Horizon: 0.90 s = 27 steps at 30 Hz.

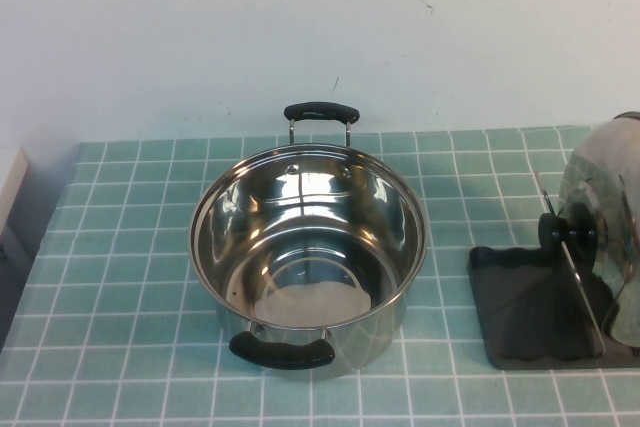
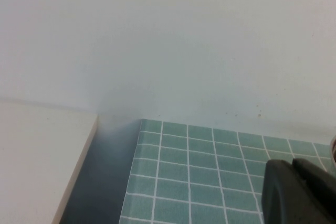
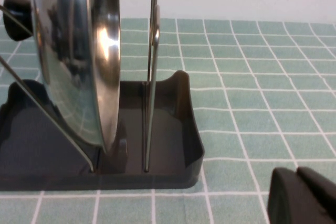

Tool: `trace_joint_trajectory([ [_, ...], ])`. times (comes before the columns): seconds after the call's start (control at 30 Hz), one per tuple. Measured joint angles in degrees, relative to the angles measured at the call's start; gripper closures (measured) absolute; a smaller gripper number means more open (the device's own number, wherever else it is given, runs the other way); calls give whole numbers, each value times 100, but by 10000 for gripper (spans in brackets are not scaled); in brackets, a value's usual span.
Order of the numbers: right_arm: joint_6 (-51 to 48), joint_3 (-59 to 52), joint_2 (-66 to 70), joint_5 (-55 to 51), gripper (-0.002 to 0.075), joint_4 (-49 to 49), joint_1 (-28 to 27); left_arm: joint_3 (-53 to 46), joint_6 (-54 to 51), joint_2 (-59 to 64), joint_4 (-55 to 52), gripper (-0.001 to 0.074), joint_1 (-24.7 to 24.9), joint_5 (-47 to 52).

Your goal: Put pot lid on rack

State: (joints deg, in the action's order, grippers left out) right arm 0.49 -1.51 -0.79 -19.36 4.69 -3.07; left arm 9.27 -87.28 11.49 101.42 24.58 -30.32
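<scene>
Lid stands on edge in rack, between wire dividers, at the high view's right edge; pot sits mid-table. Left gripper short of the far left corner and right gripper just beside the rack: finger state cannot be told, nothing seen held.

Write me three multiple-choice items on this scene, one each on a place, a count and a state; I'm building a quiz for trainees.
1. Where is the shiny domed steel pot lid?
A. on the pot
B. standing in the dark grey plastic rack
C. flat on the tiles

2. How many black handles does the round steel pot show?
A. one
B. two
C. three

3. What is in the pot?
A. nothing
B. the lid
C. a ladle

Key: 1 B, it stands on edge between the wire dividers. 2 B, one at the far rim, one at the near. 3 A, its bare bottom shows.

The left gripper and right gripper each show only at their own wrist view's edge.
</scene>
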Motion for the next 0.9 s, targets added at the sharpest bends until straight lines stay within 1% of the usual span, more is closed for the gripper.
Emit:
trace_joint_trajectory([
  [0.33,0,0,0,0,727,13,0,0,-21,0,0,737,0,-19],
  [0.5,0,0,0,0,727,13,0,0,-201,0,24,737,0,-465],
  [0.57,0,0,0,0,727,13,0,-12,-25,0,24,737,0,-457],
  [0.63,0,0,0,0,727,13,0,-85,428,0,-50,737,0,-321],
  [0.67,0,0,0,0,727,13,0,-131,697,0,-241,737,0,-225],
  [0.7,0,0,0,0,727,13,0,-189,1084,0,-672,737,0,-125],
  [0.73,0,0,0,0,727,17,0,-245,1470,0,-1277,737,0,-49],
  [0.83,-11,0,0,0,727,26,0,-525,3173,0,-3498,737,0,154],
  [0.9,-11,0,0,-9,727,26,0,-768,4143,0,-4734,737,-13,202],
])
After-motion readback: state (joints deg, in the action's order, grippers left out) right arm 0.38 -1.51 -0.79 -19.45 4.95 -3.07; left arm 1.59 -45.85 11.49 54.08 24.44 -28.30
